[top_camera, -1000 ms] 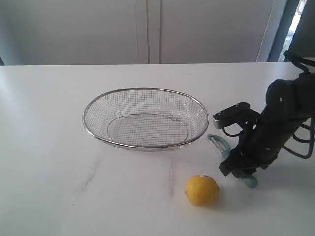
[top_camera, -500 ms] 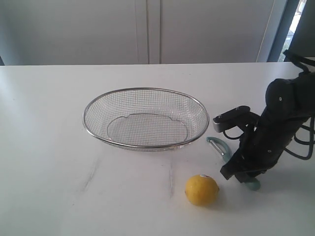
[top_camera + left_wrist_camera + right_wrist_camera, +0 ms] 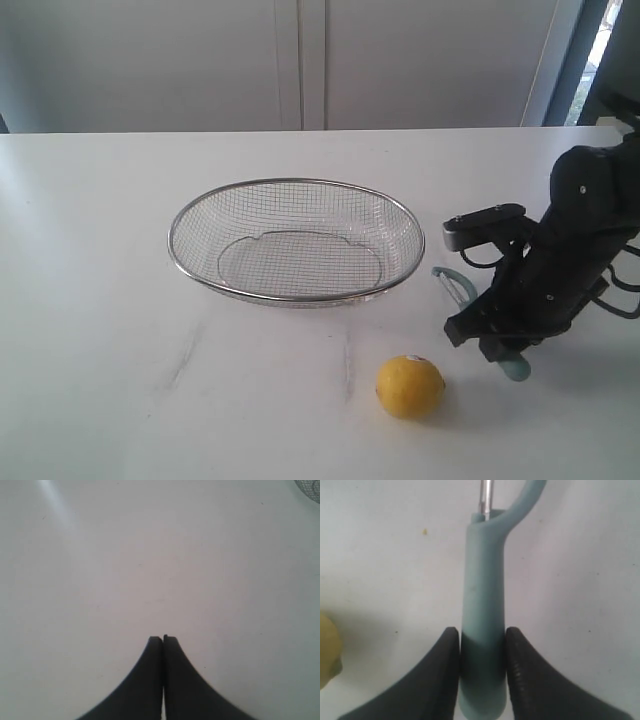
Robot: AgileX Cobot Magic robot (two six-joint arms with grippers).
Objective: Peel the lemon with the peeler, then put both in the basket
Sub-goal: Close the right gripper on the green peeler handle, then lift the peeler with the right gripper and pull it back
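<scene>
The yellow lemon rests on the white table in front of the basket, a silver wire-mesh oval that holds nothing. To the lemon's right, my right gripper is shut on the pale teal handle of the peeler; both fingers press its sides. The peeler's blade end points toward the basket and is raised off the table. A sliver of the lemon shows at the edge of the right wrist view. My left gripper is shut on nothing over bare table and is not in the exterior view.
The white table runs wide to the left and front. A wall with cabinet panels stands behind it. A corner of the basket's mesh shows in the left wrist view.
My right gripper closed on the peeler's handle and lifted it slightly, shifting up and to the right. The lemon and basket stayed put.
</scene>
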